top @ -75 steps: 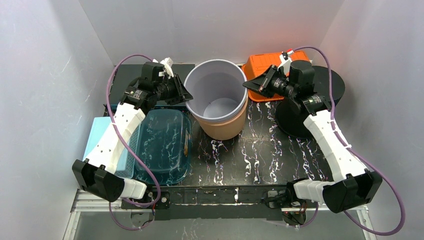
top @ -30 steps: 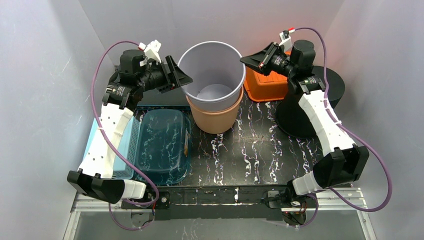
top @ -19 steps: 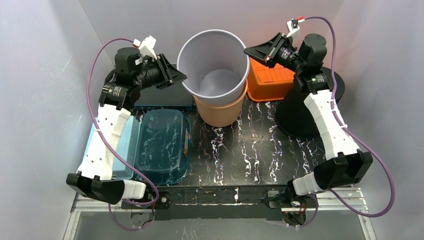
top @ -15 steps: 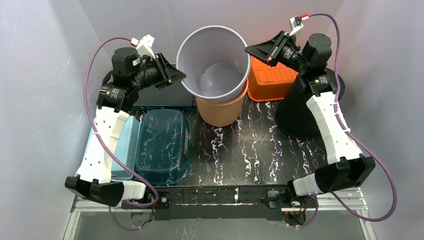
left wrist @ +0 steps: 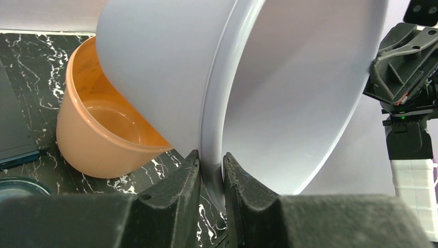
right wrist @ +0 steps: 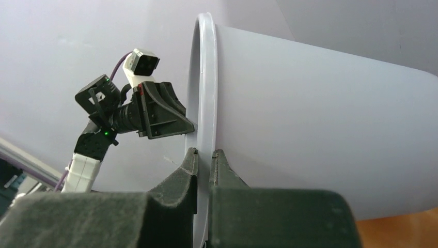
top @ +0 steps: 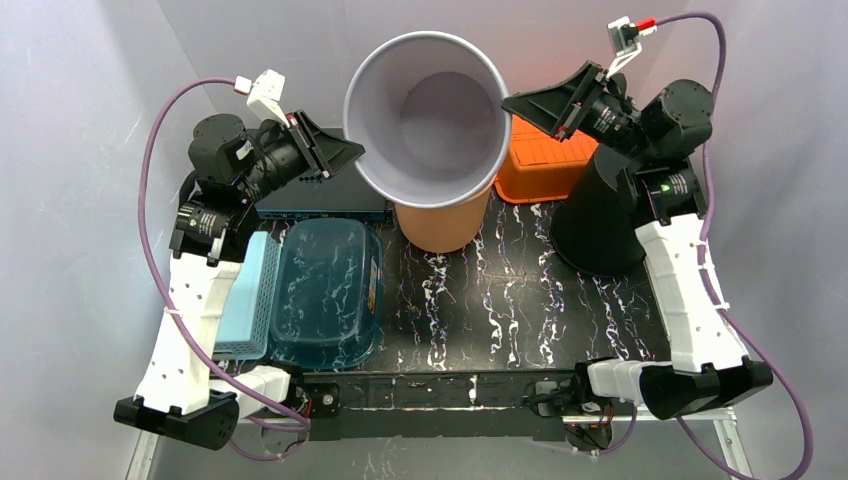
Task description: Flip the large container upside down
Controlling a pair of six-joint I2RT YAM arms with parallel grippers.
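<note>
- Step in hand: mid-flip. Container (top: 425, 130) is off the tabletop (top: 500, 310), held in the air above the orange tub (top: 440, 228). It is tipped, mouth facing up and toward the near edge, nowhere near inverted.
- Left hand (left wrist: 210, 164): fingers together on the rim, wall pinched between them, at the container's left side.
- Right hand (right wrist: 203, 155): same pinch on the rim, opposite side.
- Base end hangs over the tub. Can't tell from the left wrist view whether it touches the tub's rim.
- Next, my read: roll both wrists together about the line between the two grips so the mouth swings down.
- Keep the two in sync, or the rim could twist out of a pinch.
- Get enough height before the swing so base and rim clear the tub.
- Then set it mouth-down on bare tabletop in front of the tub, right of the blue bin (top: 325, 290). Release only once the rim sits flat.
</note>
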